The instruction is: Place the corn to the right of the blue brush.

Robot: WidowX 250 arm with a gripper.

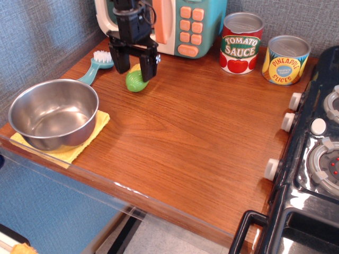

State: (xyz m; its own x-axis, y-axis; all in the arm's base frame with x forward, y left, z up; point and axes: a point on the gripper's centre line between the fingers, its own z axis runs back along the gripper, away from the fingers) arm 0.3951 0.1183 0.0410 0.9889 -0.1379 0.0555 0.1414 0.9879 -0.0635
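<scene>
The corn point(135, 81), a green husk with a bit of yellow showing at its top, lies on the wooden table just right of the blue brush point(97, 65). The brush has a teal handle and white bristles pointing toward the back. My black gripper point(134, 66) hangs directly over the corn with its fingers point(150, 65) spread wider than the corn, one on each side. The jaws look open and do not seem to press on the corn.
A steel bowl point(53, 113) sits on a yellow cloth point(90, 138) at the front left. A toy microwave point(180, 24) stands behind the gripper. A tomato sauce can point(241, 43) and a pineapple can point(285, 60) stand at the back right. A toy stove point(318, 159) lines the right edge.
</scene>
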